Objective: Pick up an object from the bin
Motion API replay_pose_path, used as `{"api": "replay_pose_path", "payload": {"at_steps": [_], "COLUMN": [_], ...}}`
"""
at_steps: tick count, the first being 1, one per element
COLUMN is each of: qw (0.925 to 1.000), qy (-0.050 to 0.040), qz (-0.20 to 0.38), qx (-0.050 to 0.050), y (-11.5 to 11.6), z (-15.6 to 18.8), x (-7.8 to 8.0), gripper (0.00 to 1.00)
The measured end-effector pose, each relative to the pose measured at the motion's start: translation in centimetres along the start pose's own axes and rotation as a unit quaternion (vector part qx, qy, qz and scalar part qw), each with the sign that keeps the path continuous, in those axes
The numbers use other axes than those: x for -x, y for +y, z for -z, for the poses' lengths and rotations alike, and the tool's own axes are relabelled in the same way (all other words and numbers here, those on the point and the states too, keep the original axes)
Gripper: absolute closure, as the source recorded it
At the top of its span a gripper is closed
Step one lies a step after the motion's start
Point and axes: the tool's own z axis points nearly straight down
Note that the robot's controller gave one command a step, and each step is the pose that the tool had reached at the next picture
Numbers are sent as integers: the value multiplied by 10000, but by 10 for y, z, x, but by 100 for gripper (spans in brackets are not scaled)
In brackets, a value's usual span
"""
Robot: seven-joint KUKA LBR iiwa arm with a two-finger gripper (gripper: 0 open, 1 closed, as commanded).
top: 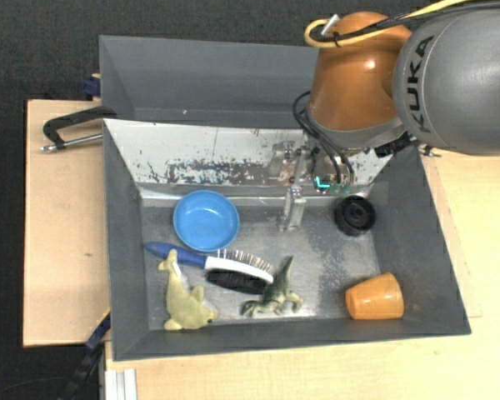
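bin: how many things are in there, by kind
toy animals: 2, pale yellow fish and green dinosaur
blue bowl: 1
orange cup: 1
blue-handled brush: 1
black round cap: 1
total: 6

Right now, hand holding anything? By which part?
Nothing held; the hand hangs at the back of the bin, between blue bowl and black round thing.

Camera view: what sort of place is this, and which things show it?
Probably a lab's robot-grasping setup: a KUKA arm over a grey bin of unrelated odds: blue bowl, brush, toy dinosaur.
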Motion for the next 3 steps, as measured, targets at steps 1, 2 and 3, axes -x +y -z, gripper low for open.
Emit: {"api": "replay_pose_path", "payload": {"at_steps": [1, 2, 3], "qw": [9970, 9971, 9942], "qy": [-51, -123, -104], "qz": [773, 755, 1073], "qx": [-4, 9, 5], "y": [66, 65, 85], "z": [-119, -110, 35], "x": [-1, 4, -14], "gripper": [0, 100, 100]}}
